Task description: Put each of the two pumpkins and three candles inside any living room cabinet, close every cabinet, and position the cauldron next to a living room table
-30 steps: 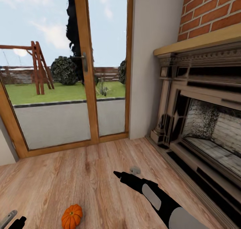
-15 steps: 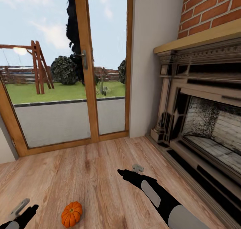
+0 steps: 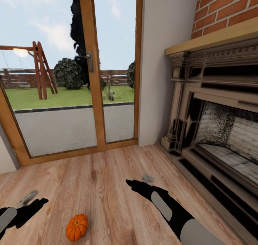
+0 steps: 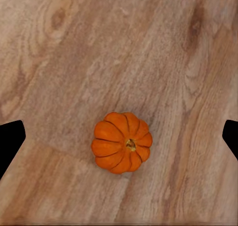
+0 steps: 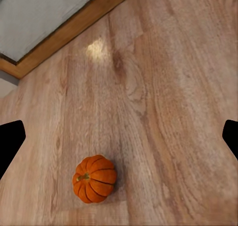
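A wood-plank floor (image 3: pixel 107 187) runs up to a wood-framed glass door (image 3: pixel 89 69) with a metal handle (image 3: pixel 89 60); outside — lawn, a swing frame (image 3: pixel 39 71), dark bushes (image 3: pixel 68 75). Beside it stands a stone-coloured fireplace (image 3: pixel 218 130) — brick (image 3: pixel 229 8) above its mantel.

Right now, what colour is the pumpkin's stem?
Yellowish-brown, set in the orange ribbed pumpkin; the left wrist view shows it best, from above.

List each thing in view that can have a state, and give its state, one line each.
Pumpkin: on the wood floor, sitting upright, not gripped.
Left gripper: open, empty, above the floor.
Right gripper: open, empty.
Glass door: shut.
Fireplace: unlit.
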